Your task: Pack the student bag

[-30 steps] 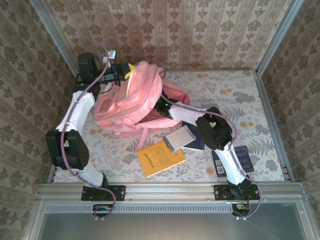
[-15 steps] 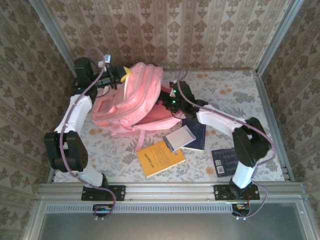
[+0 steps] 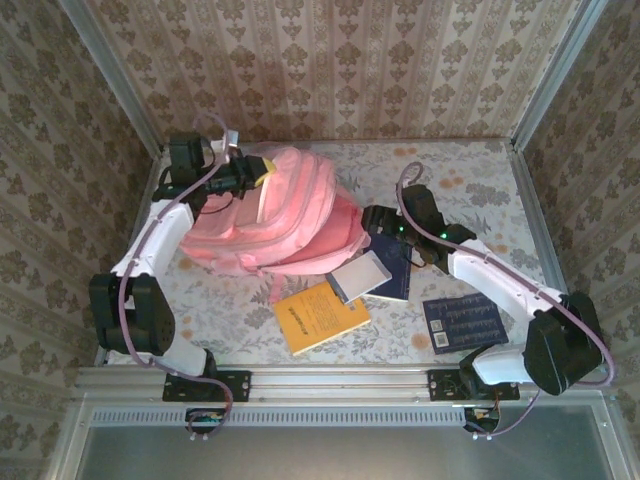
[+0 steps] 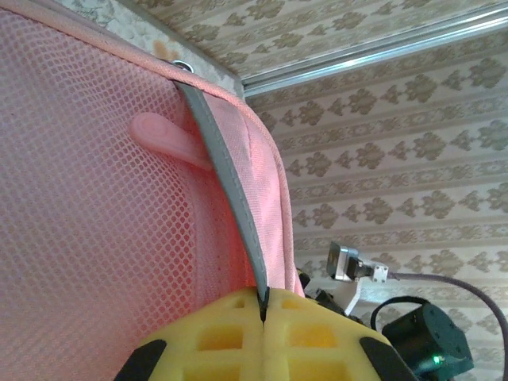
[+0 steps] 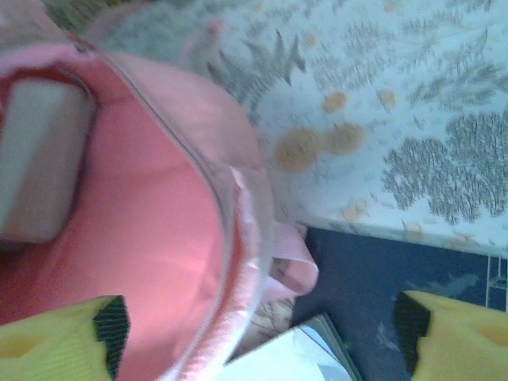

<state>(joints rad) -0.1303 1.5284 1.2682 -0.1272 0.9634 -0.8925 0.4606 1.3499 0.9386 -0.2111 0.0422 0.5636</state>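
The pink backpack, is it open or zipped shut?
Open: the right wrist camera looks straight into the student bag, pink lining showing.

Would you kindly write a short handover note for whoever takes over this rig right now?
Left gripper: shut on the grey strap at the top of the student bag.
Right gripper: open, empty, at the bag's open mouth.
Done: bag open; a pale flat item seems to lie inside.
Left: yellow book, grey book, dark blue book and second blue book lie on the table; load them.
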